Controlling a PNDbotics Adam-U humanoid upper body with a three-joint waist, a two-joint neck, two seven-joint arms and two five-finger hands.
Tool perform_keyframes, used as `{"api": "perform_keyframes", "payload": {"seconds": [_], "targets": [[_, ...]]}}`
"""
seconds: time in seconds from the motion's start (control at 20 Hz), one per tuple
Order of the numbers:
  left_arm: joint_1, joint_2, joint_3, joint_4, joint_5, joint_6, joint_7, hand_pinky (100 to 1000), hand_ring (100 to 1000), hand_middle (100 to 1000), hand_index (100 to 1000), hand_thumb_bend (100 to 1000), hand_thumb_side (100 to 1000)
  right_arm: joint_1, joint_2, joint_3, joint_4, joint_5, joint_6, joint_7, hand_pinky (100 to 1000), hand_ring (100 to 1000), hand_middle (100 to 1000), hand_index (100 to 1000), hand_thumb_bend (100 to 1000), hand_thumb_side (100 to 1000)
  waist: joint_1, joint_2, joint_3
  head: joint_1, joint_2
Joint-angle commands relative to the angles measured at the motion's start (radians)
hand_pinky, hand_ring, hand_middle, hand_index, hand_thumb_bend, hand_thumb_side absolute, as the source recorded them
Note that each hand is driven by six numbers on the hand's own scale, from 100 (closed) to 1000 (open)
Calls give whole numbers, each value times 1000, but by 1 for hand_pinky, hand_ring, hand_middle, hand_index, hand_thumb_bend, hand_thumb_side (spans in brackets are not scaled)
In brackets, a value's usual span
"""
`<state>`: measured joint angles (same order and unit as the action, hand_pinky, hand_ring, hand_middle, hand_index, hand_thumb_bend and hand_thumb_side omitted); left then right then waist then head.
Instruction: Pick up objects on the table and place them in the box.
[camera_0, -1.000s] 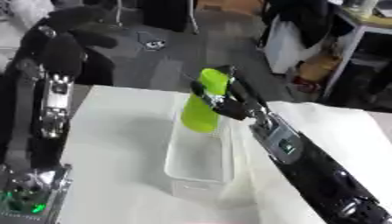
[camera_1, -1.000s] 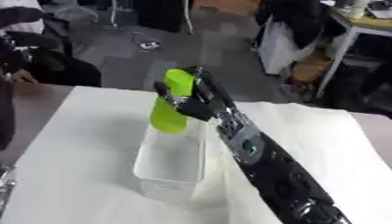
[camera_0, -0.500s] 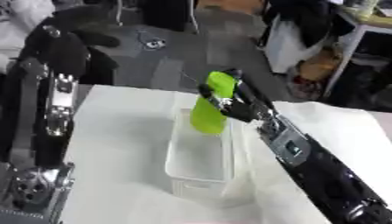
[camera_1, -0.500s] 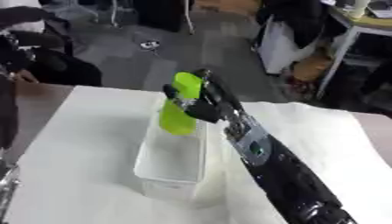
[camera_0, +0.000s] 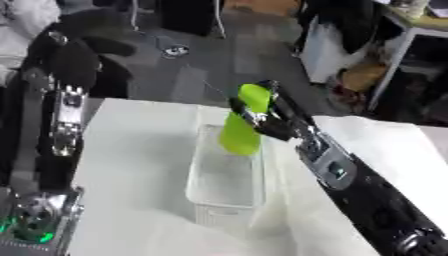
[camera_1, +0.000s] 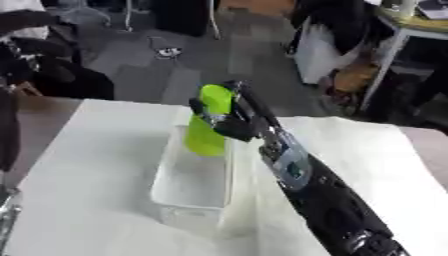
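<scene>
White table (camera_0: 131, 165): right hand (camera_1: 234, 121) w/ green bottle (camera_0: 242, 126) over clear box (camera_0: 226, 177).

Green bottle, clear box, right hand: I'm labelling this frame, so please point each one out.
green bottle (camera_0: 239, 135), left eye view, on its lower body.
clear box (camera_0: 199, 198), left eye view, on its near rim.
right hand (camera_1: 234, 123), right eye view, on fingers curled round the bottle.

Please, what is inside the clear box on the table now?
The clear box shows only its pale floor; nothing lies on it. The green bottle, held by the right hand, hangs over the far end, and it hides that part of the floor.
</scene>
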<state>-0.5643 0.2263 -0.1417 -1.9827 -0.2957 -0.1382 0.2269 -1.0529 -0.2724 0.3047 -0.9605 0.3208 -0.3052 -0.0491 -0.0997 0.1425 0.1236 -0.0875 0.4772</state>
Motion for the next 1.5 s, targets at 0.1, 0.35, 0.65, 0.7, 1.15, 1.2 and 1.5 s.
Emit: {"api": "perform_keyframes", "payload": {"seconds": [0.1, 0.35, 0.65, 0.7, 1.15, 1.2, 1.5], "targets": [[-15, 11, 3, -17, -3, 0, -2, 484, 604, 753, 822, 216, 930, -5, -8, -10, -4, 3, -2, 3, 100, 100, 100, 220, 100, 816, 6, -11, 2, 7, -7], [-20, 7, 2, -17, -2, -1, -3, 484, 604, 753, 822, 217, 930, 6, 7, -6, 8, 14, -11, 5, 100, 100, 100, 221, 100, 828, 6, -8, 8, 7, -8], [-25, 3, 0, -17, -1, -2, -6, 484, 604, 753, 823, 217, 930, 16, 8, -7, 25, 48, -25, 9, 100, 100, 100, 280, 100, 819, 5, -5, 12, 13, -8], [-25, 3, 0, -17, -1, -2, -6, 484, 604, 753, 823, 217, 930, 17, 8, -8, 27, 55, -29, 10, 100, 100, 100, 293, 100, 815, 5, -5, 12, 13, -9], [-25, 3, 0, -17, 0, -2, -7, 484, 604, 752, 823, 217, 932, 21, 11, -29, 68, 117, -75, 70, 363, 636, 663, 758, 100, 1000, 5, -4, 12, 15, -9], [-25, 4, 0, -17, 0, -2, -7, 484, 604, 752, 823, 217, 932, 21, 11, -32, 71, 118, -79, 78, 398, 661, 687, 773, 100, 1000, 5, -4, 12, 15, -9], [-25, 4, 0, -17, 0, -2, -7, 484, 604, 752, 823, 217, 933, 20, 12, -42, 80, 108, -75, 111, 573, 774, 793, 846, 100, 1000, 5, -4, 12, 17, -10]]}}
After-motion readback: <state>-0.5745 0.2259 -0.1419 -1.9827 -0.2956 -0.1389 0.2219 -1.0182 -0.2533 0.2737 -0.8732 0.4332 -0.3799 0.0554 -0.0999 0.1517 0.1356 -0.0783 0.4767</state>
